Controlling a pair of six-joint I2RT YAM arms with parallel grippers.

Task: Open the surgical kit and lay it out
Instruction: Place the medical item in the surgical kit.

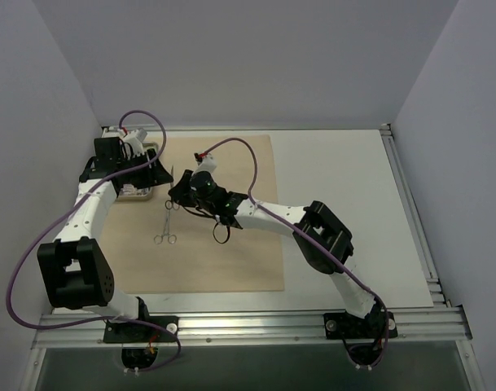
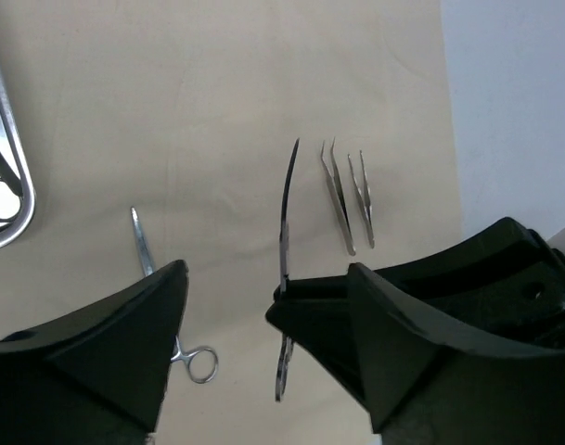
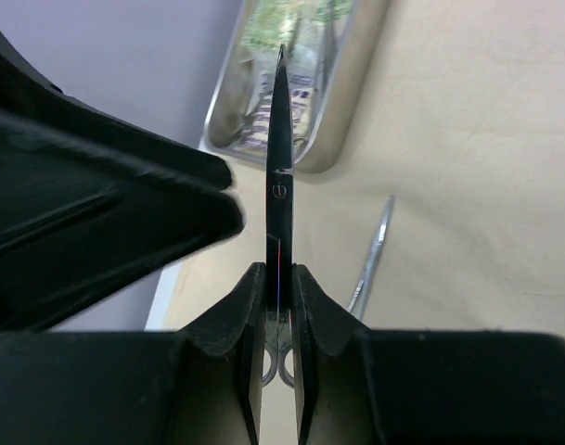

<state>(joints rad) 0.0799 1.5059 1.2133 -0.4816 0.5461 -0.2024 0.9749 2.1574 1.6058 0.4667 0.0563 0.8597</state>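
The kit's beige cloth (image 1: 231,252) lies spread flat on the table. My right gripper (image 1: 179,192) (image 3: 278,278) is shut on steel scissors (image 3: 279,167), gripping just above the ring handles with the blades pointing away. My left gripper (image 1: 160,173) (image 2: 228,292) is open around the same scissors (image 2: 286,213), which touch neither of its fingers. The steel tray (image 3: 347,111) (image 2: 13,209) sits at the cloth's far left corner with green packets (image 3: 291,28) inside. Forceps (image 1: 167,224) (image 2: 147,250) and two tweezers (image 2: 338,199) lie on the cloth.
Bare white table (image 1: 345,212) stretches right of the cloth. Metal rails (image 1: 256,326) border the near and right edges, and walls close in at the left, back and right. The left arm's purple cable (image 1: 36,244) loops out over the table's left edge.
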